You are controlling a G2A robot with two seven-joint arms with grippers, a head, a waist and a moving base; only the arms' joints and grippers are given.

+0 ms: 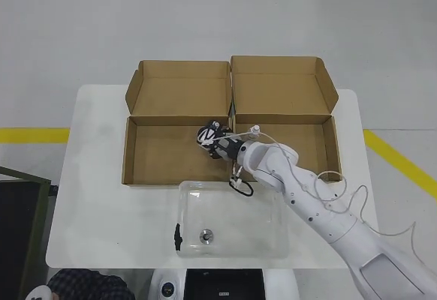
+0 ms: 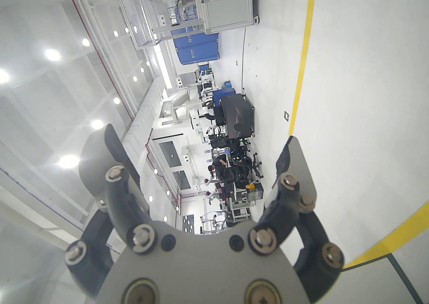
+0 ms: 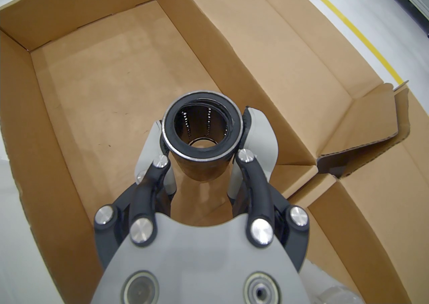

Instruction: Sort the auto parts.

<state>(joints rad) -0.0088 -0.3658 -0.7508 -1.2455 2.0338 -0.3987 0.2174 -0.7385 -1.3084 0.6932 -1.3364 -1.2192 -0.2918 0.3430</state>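
We see a bearing (image 3: 204,168) of dark metal, its rim polished bright, between smooth white plastic fingers (image 3: 264,141). The boxes (image 1: 166,154) at 12 o'clock are matt brown cardboard. The bin (image 1: 260,232) at 6 is clear, glossy plastic on a smooth white desk (image 1: 98,187).

A yellow floor line (image 1: 23,135) runs past both ends of the white table (image 1: 98,210); a dark green rack (image 1: 12,225) stands beside it.

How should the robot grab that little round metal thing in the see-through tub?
Probably from straight above, pinching across its outer edge. The round metal piece seems to lie flat on the floor of the tub, away from the walls, so there is room on either side; the walls block a sideways reach.
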